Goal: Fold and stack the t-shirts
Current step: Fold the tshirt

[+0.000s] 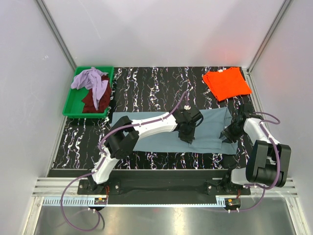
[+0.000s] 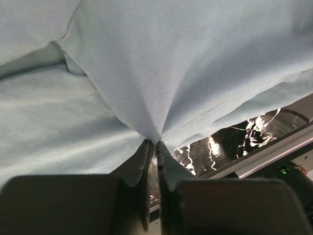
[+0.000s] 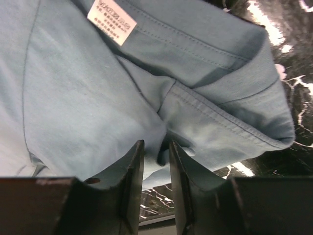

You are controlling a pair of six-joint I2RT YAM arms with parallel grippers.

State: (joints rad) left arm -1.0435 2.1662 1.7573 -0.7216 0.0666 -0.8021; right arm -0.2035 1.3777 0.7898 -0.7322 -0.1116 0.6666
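Observation:
The dusty blue-grey t-shirt [image 1: 151,131] lies spread across the middle of the black marbled table. My left gripper [image 1: 188,133] is shut on a pinch of its cloth near its front edge; in the left wrist view the cloth [image 2: 195,63] fans up from the closed tips [image 2: 154,143]. My right gripper [image 1: 230,133] is at the shirt's right end, part open around a bunched fold near the hem [image 3: 215,132], with the neck label [image 3: 111,20] above. The bright orange t-shirt [image 1: 227,82] lies folded at the back right. The lavender shirt [image 1: 91,79] and the dark maroon shirt [image 1: 96,98] lie crumpled in the tray.
The green plastic tray [image 1: 72,108] stands at the back left corner. White walls enclose the table on three sides. A metal rail [image 1: 161,185] runs along the near edge by the arm bases. Bare table shows between the tray and the orange shirt.

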